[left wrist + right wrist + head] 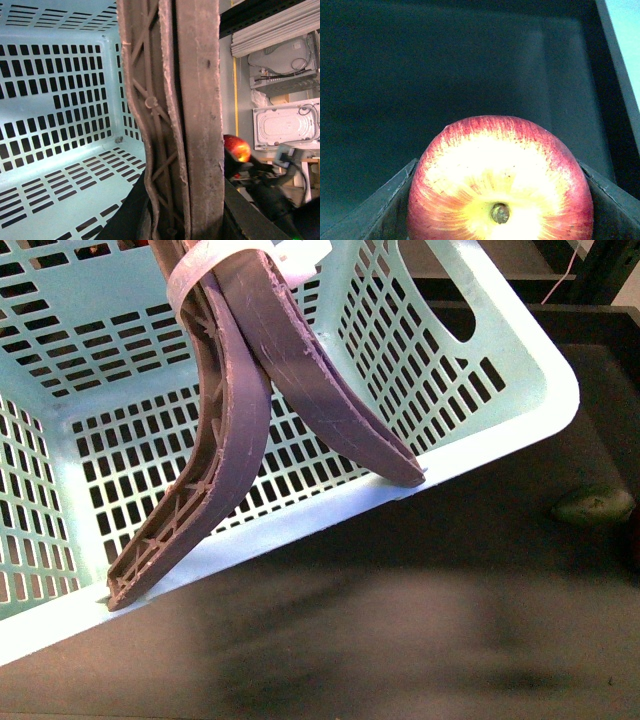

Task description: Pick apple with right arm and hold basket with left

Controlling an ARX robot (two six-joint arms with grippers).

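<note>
Dark tabletop (400,640) is filling my front feed, the turquoise basket (520,390) spreading from 9 to 1 o'clock. My left gripper (182,220) is clamping narrowly on its brown handles (195,100). My right gripper (497,165) is pinching the apple (500,195), jaws apple-wide. A green fruit (592,506) is sitting at 3 o'clock.

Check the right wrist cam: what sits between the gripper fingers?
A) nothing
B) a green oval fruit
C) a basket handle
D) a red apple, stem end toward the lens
D: the apple fills the gap between the fingers of the right gripper, with its stem dimple facing the camera. The green fruit lies apart on the dark table in the front view.
</note>
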